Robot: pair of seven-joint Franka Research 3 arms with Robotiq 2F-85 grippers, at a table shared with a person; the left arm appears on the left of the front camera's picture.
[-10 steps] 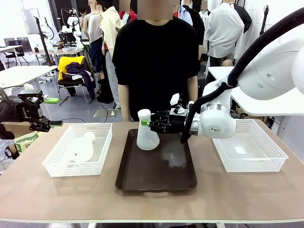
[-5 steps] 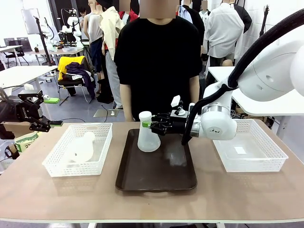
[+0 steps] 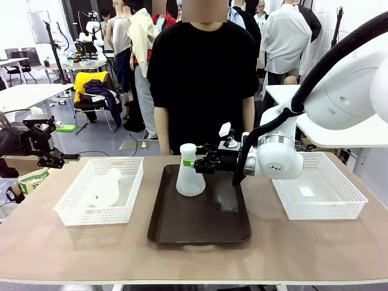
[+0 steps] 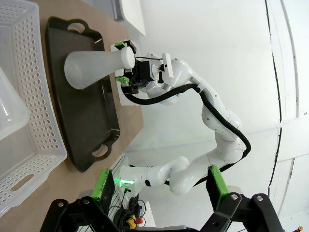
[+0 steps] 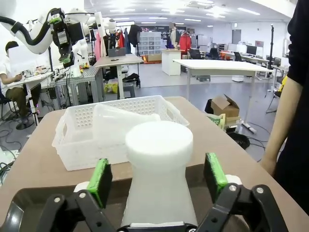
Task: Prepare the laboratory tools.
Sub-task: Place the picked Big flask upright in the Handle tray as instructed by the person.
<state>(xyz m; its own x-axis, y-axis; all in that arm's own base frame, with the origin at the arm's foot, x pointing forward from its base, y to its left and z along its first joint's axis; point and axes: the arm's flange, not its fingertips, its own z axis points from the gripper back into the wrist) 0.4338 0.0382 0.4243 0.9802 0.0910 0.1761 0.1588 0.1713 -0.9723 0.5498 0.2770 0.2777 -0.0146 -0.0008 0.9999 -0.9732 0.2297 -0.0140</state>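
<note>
Letting go of the first flask on the tray.

My right gripper [image 3: 195,163] has just spread its jaws. Its green pads [image 5: 102,176], which pinched the neck a moment ago, now stand clear on either side of it. The translucent frosted-white conical flask [image 3: 190,179] stands upright between the fingertips on its own base, a shade lower than before. It rests on the flat dark brown tray [image 3: 200,227] that lies under the gripper. Beyond the flask, well past the fingertips, the second frosted flask [image 3: 104,189] lies on its side in a white mesh basket [image 3: 73,213]. Farther out that way my left gripper [image 4: 159,188] hangs with its jaws wide and nothing in them. I judge the first flask delivered. What I need next is a straight retreat that doesn't clip the neck, and then the basket flask is still to fetch.
</note>
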